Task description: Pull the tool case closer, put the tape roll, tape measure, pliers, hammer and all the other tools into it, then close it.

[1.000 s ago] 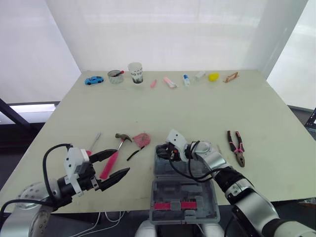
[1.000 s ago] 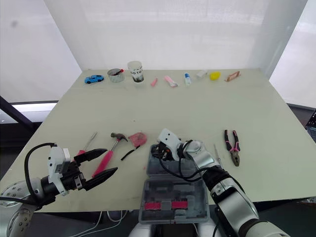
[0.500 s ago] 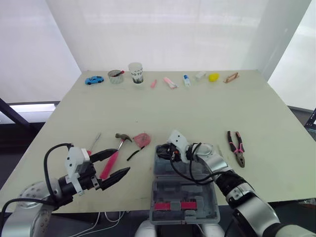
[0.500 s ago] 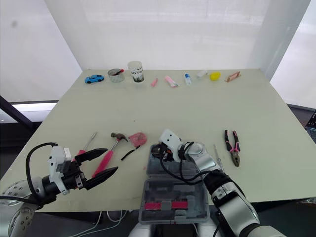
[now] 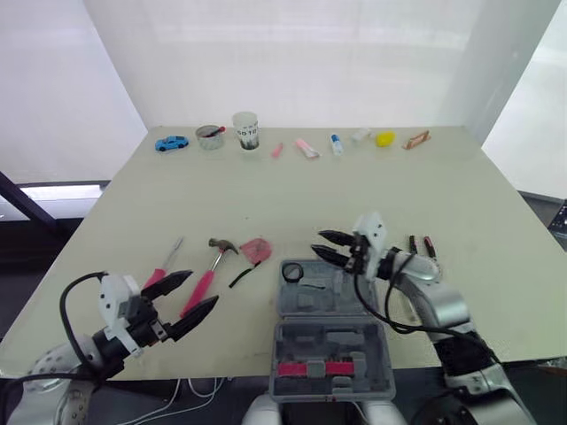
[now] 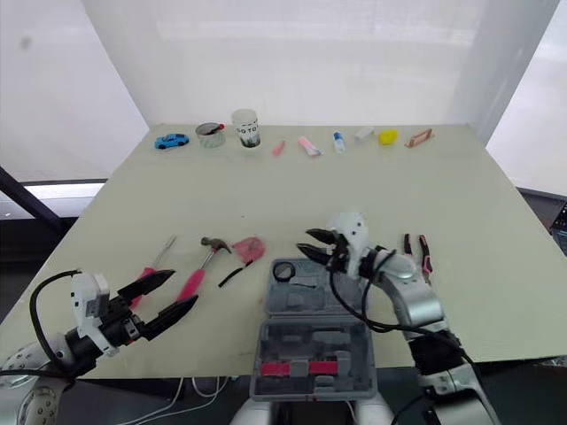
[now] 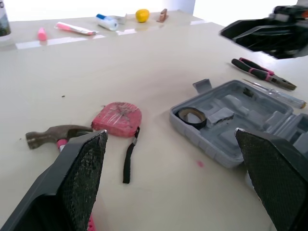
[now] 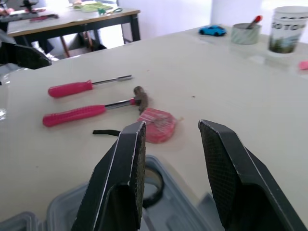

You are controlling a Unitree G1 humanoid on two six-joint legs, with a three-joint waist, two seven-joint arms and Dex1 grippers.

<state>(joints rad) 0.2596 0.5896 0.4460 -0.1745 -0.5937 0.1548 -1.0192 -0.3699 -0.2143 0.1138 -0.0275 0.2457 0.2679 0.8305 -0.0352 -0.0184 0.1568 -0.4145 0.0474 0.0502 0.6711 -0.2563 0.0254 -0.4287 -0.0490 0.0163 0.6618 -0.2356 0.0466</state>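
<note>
The grey tool case [image 5: 332, 341] lies open at the table's front middle. A black tape roll [image 5: 293, 272] sits in its far left corner. My right gripper [image 5: 321, 244] hangs open just above the case's far edge, nothing between its fingers. Left of the case lie a pink tape measure [image 5: 256, 249], a pink-handled hammer [image 5: 206, 279] and a pink screwdriver [image 5: 161, 270]. My left gripper [image 5: 199, 290] is open near the front edge, close to the hammer's handle. The pliers [image 5: 421, 246] lie right of the case, partly hidden behind my right arm.
Along the far edge stand a blue toy car [image 5: 171, 142], a tin [image 5: 210, 136], a paper cup [image 5: 245, 129], small pink items, a tube [image 5: 337, 143], a yellow object [image 5: 384, 138] and a wooden block [image 5: 415, 139]. A clear-handled screwdriver [image 7: 279, 94] lies beside the case.
The right gripper has lifted off the case's far left corner and swung right; the tape roll now lies in the case. The left gripper drew back slightly.
</note>
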